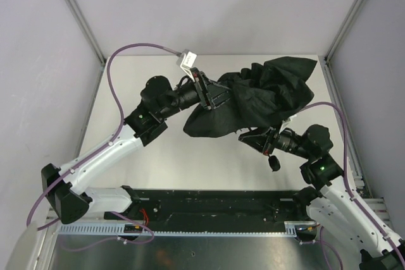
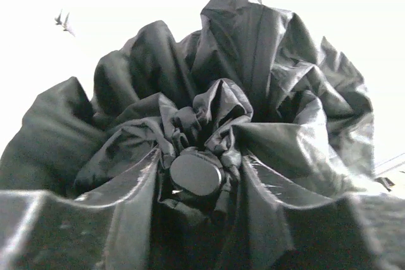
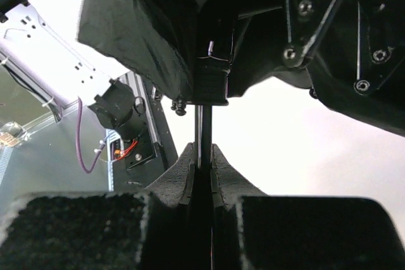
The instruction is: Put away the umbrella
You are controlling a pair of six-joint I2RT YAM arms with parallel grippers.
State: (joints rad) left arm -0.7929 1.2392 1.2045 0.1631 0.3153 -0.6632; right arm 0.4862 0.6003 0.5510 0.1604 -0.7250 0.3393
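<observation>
Nearest the arm bases, the umbrella's small black handle (image 1: 274, 164) sticks out just below the right gripper (image 3: 202, 162), whose fingers are pressed together on the thin shaft (image 3: 202, 128) under the umbrella (image 1: 253, 96). The right arm is folded tight, its wrist aimed up and left into the umbrella's underside. The umbrella itself is held off the table (image 1: 158, 150), its fabric collapsed into a loose, rumpled bunch. So the folding looks well under way, but the fabric is not smoothed, wrapped or strapped, and nothing is stowed yet. At the umbrella's left end, the left arm reaches in with a bent elbow. The left gripper (image 1: 211, 96) faces the round cap (image 2: 195, 173); I cannot tell whether it grips.
</observation>
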